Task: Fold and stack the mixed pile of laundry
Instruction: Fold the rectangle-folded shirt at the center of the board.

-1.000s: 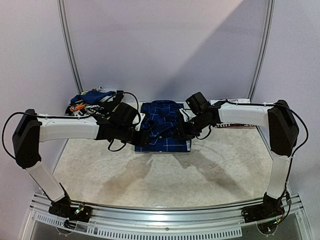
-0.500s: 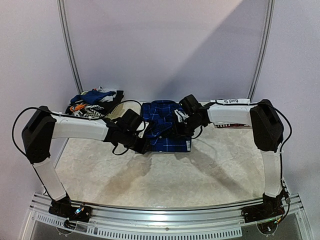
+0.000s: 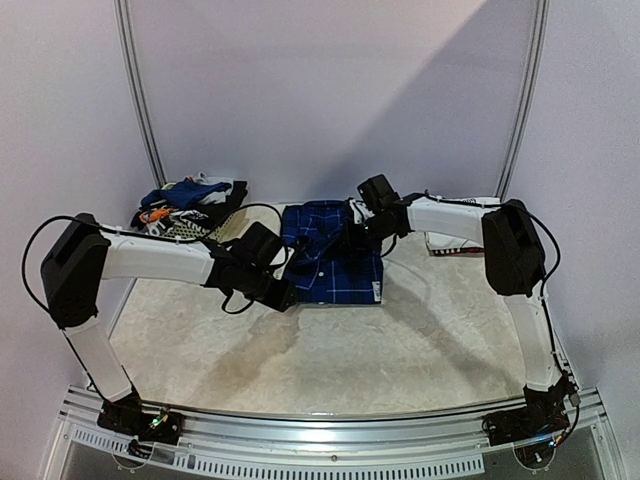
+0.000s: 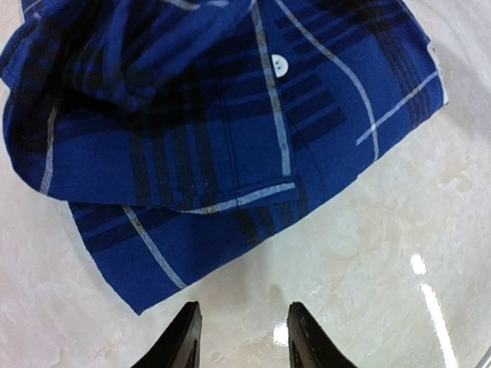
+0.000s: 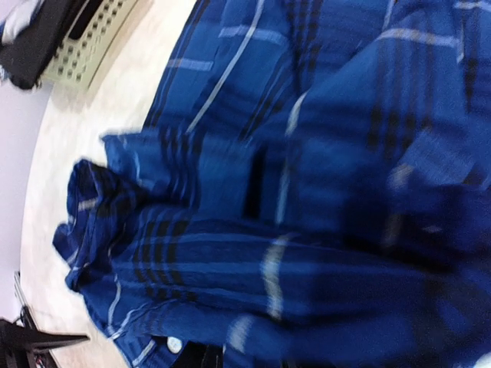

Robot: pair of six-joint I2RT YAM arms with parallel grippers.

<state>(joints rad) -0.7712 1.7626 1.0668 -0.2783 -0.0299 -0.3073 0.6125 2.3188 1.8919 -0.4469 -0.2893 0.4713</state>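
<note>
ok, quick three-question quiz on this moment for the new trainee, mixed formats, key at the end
1. True or false: the left gripper is holding the plaid shirt.
2. Where does the laundry pile sit in the top view? A) far left corner of the table B) near right edge C) under the plaid shirt
3. Fill in: in the left wrist view, a small white ____ shows on the shirt's front.

Key
1. False. Its fingers stand apart over bare table, just off the shirt's edge, with nothing between them.
2. A
3. button
</note>
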